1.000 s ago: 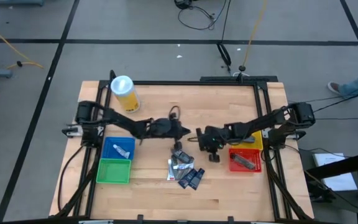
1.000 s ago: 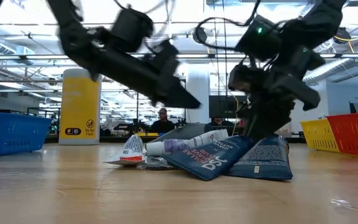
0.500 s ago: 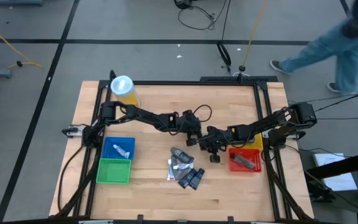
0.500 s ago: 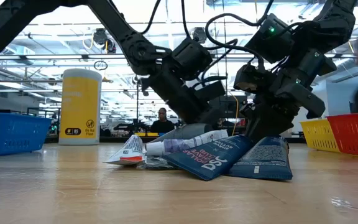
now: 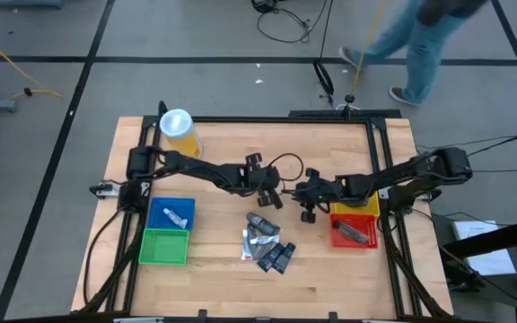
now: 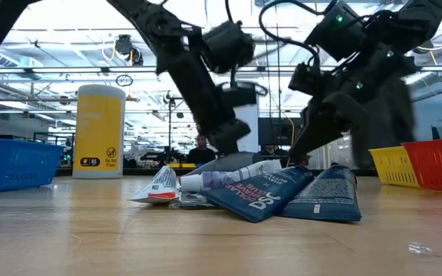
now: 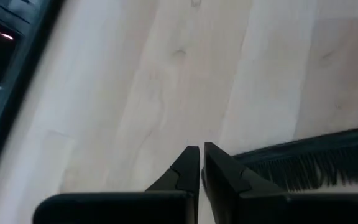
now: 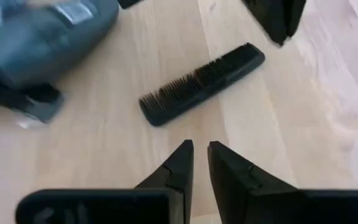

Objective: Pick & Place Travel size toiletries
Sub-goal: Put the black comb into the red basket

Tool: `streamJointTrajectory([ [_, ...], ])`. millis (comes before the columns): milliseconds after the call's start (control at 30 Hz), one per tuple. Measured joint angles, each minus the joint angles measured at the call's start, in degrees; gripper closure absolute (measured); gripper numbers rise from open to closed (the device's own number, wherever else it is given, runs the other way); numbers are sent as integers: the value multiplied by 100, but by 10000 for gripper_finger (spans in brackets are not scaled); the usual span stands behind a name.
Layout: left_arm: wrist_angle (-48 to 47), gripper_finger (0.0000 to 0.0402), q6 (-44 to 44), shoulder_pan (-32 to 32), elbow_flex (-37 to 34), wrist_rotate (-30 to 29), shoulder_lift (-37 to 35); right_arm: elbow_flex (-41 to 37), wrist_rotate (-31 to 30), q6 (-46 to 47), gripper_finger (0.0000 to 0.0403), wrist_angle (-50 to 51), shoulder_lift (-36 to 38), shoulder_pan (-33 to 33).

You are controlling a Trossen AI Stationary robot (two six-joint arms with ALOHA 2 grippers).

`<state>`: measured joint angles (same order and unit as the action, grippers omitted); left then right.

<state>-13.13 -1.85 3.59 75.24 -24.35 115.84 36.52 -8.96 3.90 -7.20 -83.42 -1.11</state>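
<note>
The travel size toiletries lie in a small pile (image 5: 265, 242) at mid-table: a white tube (image 6: 229, 179), dark blue packets (image 6: 261, 196) and a silver sachet (image 6: 159, 186). A black comb (image 8: 201, 84) lies flat on the wood beside a grey tube (image 8: 48, 34). The comb (image 7: 309, 165) also shows in the left wrist view. My left gripper (image 5: 273, 196) is shut and slants down just above the table, on the far side of the pile. My right gripper (image 5: 306, 213) is shut, facing it, with the comb between them. Neither holds anything.
Blue bin (image 5: 170, 213) holding a white tube and green bin (image 5: 164, 248) stand at the left. Red bin (image 5: 353, 231) with a dark item and yellow bin (image 5: 368, 205) stand at the right. A yellow cylinder (image 5: 179, 133) stands far left. A person walks past beyond the far edge.
My left gripper has shifted a little toward the table's far edge and tipped steeply downward, staying shut. My right gripper has risen a little and turned, staying shut. The pile has not moved. A person has walked leftward behind the table.
</note>
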Motion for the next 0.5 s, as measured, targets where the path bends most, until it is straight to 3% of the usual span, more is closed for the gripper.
streamJointTrajectory([
  [133, -392, 376, -200, -207, 0, -110, -266, -212, 27, 442, 355, -518, -32, -1],
  [267, -776, 376, -415, -371, 9, 334, -438, -625, 636, 454, 333, -1818, -241, -9],
  [367, -552, 376, -340, -285, 2, 383, -322, -772, 796, 608, 314, -2873, -551, -21],
  [500, -285, 376, -295, -25, 10, 436, -38, -753, 764, 720, 296, -3529, -1023, -20],
])
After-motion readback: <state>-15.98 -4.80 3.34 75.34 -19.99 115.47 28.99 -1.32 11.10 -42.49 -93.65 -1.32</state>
